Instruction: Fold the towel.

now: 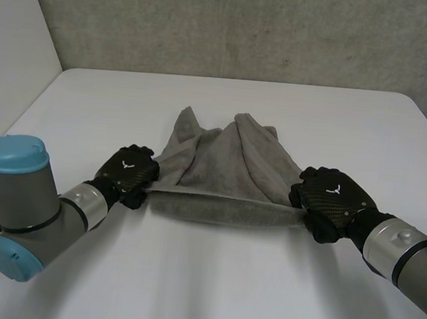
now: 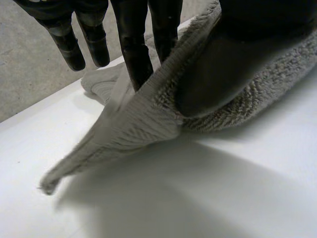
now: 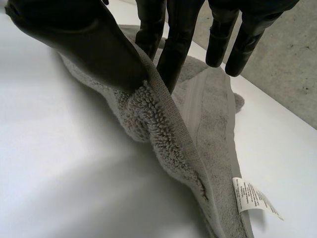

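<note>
Towel bunched mid-frame on worktop, near edge pulled taut. Left robot hand and right robot hand each pinch one end of that edge. Fold not yet made.

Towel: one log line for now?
towel: near edge stretched taut, rest bunched on table | left hand: pinches its left end | right hand: pinches its right end

head camera looks down on the bench from behind, farther off; both wrist cameras sit very close, low over it. all three share the towel.
</note>
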Controlling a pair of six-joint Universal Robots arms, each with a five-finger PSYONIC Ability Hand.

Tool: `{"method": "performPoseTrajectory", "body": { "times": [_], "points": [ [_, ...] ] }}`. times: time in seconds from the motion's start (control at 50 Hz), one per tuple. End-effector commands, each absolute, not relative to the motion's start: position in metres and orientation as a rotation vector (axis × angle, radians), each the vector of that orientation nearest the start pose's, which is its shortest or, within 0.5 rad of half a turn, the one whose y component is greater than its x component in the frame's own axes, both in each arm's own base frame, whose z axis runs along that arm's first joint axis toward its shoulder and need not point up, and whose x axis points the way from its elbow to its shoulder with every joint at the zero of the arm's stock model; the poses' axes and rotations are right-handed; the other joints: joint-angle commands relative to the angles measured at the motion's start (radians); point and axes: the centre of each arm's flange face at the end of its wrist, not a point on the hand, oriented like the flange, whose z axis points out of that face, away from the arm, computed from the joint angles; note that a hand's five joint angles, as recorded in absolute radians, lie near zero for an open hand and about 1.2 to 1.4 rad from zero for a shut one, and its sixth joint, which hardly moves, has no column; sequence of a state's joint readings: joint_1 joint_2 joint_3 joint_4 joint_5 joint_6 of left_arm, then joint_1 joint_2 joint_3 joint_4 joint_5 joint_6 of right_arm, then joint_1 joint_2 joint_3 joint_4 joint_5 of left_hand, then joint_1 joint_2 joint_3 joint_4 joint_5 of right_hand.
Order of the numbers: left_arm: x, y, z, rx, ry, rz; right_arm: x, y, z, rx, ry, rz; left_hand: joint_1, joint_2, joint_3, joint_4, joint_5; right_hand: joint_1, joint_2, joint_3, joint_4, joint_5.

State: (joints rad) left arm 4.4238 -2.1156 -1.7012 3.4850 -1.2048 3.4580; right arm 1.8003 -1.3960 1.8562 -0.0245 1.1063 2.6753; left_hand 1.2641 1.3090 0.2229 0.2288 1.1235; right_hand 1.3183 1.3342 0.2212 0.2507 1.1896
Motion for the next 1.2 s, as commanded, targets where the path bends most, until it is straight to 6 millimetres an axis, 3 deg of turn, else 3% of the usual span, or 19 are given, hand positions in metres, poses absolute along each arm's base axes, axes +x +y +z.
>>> {"method": "performPoseTrajectory", "body": {
  "times": [0.02, 0.1, 0.14, 0.28, 0.36, 0.48, 0.62, 0.74, 0.88, 1.06, 1.2],
  "points": [
    [-0.253, -0.289, 0.122, 1.153, 2.519, -1.994, 0.228, -0.227, 0.185, -1.142, 2.129, -1.579, 0.132, 0.087, -0.048, -0.054, 0.098, 0.078, 0.062, -0.047, -0.076, 0.032],
    [-0.251, -0.288, 0.126, 1.141, 2.508, -2.003, 0.224, -0.231, 0.184, -1.124, 2.152, -1.589, 0.132, 0.087, -0.048, -0.054, 0.098, 0.078, 0.062, -0.047, -0.076, 0.032],
    [-0.247, -0.287, 0.141, 1.118, 2.476, -2.042, 0.223, -0.232, 0.184, -1.122, 2.153, -1.588, 0.132, 0.087, -0.048, -0.054, 0.098, 0.078, 0.062, -0.047, -0.076, 0.032],
    [-0.241, -0.278, 0.157, 1.101, 2.443, -2.079, 0.223, -0.236, 0.172, -1.117, 2.174, -1.553, 0.132, 0.087, -0.048, -0.054, 0.098, 0.026, 0.010, -0.047, -0.076, -0.020],
    [-0.238, -0.272, 0.170, 1.084, 2.413, -2.114, 0.219, -0.245, 0.158, -1.101, 2.212, -1.521, 0.132, 0.087, -0.048, -0.054, 0.098, -0.383, -0.399, -0.047, -0.076, -0.429],
    [-0.233, -0.269, 0.180, 1.060, 2.418, -2.112, 0.212, -0.255, 0.141, -1.064, 2.266, -1.478, 0.132, 0.087, -0.048, -0.054, 0.098, -0.523, -0.539, -0.047, -0.076, -0.569],
    [-0.226, -0.270, 0.189, 1.028, 2.432, -2.094, 0.211, -0.260, 0.135, -1.049, 2.261, -1.501, 0.132, 0.087, -0.048, -0.054, 0.098, -0.552, -0.568, -0.047, -0.076, -0.598],
    [-0.225, -0.270, 0.190, 1.026, 2.441, -2.084, 0.211, -0.262, 0.129, -1.045, 2.271, -1.494, 0.132, 0.087, -0.048, -0.054, 0.098, -0.793, -0.809, -0.047, -0.076, -0.839],
    [-0.224, -0.271, 0.191, 1.021, 2.456, -2.068, 0.210, -0.267, 0.136, -1.045, 2.264, -1.524, 0.132, 0.087, -0.048, -0.054, 0.098, -1.045, -1.061, -0.047, -0.076, -1.091],
    [-0.216, -0.275, 0.190, 0.984, 2.473, -2.044, 0.187, -0.292, 0.143, -1.049, 2.287, -1.617, 0.132, 0.087, -0.048, -0.054, 0.098, -0.978, -0.994, -0.047, -0.076, -1.024],
    [-0.216, -0.273, 0.188, 0.986, 2.482, -2.035, 0.176, -0.299, 0.142, -1.209, 2.280, -1.635, 0.132, 0.087, -0.048, -0.054, 0.098, -0.908, -0.923, -0.047, -0.076, -0.953]
  ]
}}
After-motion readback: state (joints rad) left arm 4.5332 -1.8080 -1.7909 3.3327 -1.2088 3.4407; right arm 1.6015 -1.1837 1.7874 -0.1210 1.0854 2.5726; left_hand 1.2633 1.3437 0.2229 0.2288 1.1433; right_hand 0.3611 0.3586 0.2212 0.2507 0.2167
